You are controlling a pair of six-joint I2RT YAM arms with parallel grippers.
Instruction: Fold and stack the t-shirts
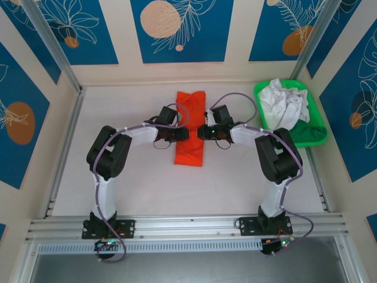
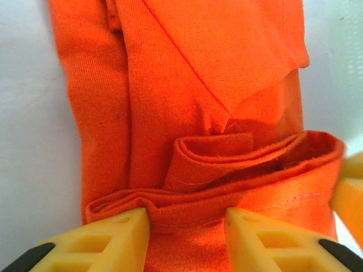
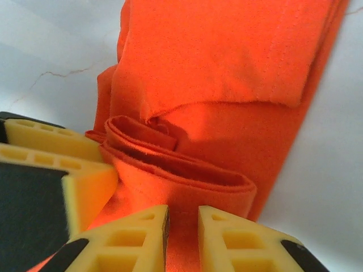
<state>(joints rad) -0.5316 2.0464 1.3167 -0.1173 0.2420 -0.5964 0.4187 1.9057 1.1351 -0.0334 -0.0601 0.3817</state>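
Orange t-shirt (image 1: 189, 106) lies mid-table (image 1: 135, 177) as a narrow strip, with its long axis running straight away from the arm bases. Left gripper (image 1: 178, 134) and right gripper (image 1: 203, 132) come in from opposite long edges and face each other at about mid-length, so neither arm is nearer. Left wrist view: left gripper (image 2: 188, 232) is partly closed, orange cloth shows through the gap and it isn't clamped. Right wrist view: right gripper (image 3: 182, 238) is nearly closed, with the same cloth seen through the slit, not pinched. A raised ridge of cloth runs crosswise between them. My read is that the next fold goes along the strip's axis, so both arms have to travel together and parallel or the strip skews. White t-shirt (image 1: 283, 103) sits crumpled in the green tray (image 1: 312, 135), far right, well apart and untouched.
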